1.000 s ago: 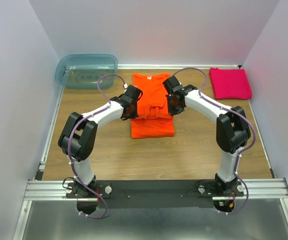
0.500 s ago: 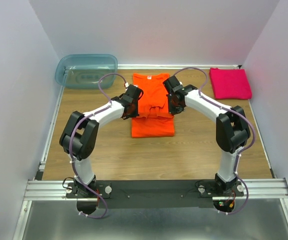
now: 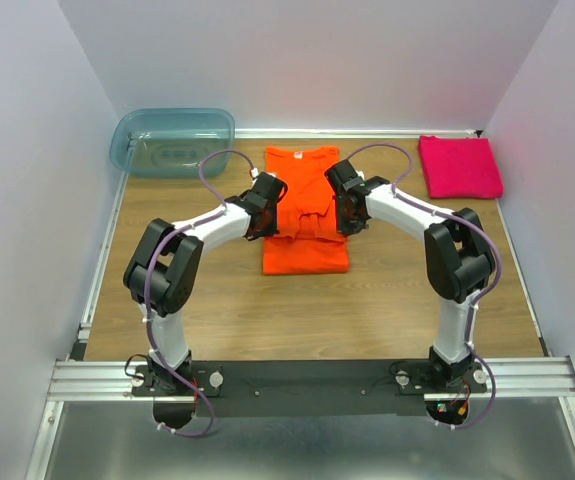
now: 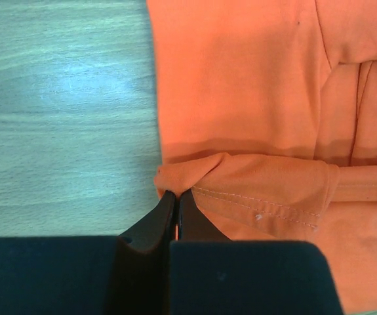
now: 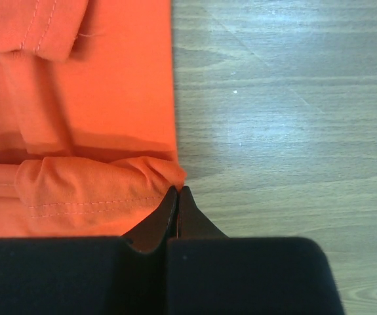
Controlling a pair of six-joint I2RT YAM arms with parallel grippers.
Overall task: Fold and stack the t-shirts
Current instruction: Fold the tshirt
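The orange t-shirt (image 3: 305,215) lies on the wooden table at the middle, folded lengthwise with its lower part doubled over. My left gripper (image 3: 260,222) is shut on the shirt's left corner of the folded hem (image 4: 240,190). My right gripper (image 3: 348,218) is shut on the right corner of the same hem (image 5: 96,190). Both hold the hem over the shirt's middle, collar end toward the back. The magenta-pink t-shirt (image 3: 459,166) lies folded to a square at the back right, apart from both grippers.
A translucent blue-green plastic tub (image 3: 172,141) stands at the back left corner. White walls close the table on three sides. An aluminium rail (image 3: 307,378) runs along the near edge by the arm bases.
Both grippers have come down a little with the orange hem, and the right one has shifted slightly left. The pink shirt and tub have not moved.
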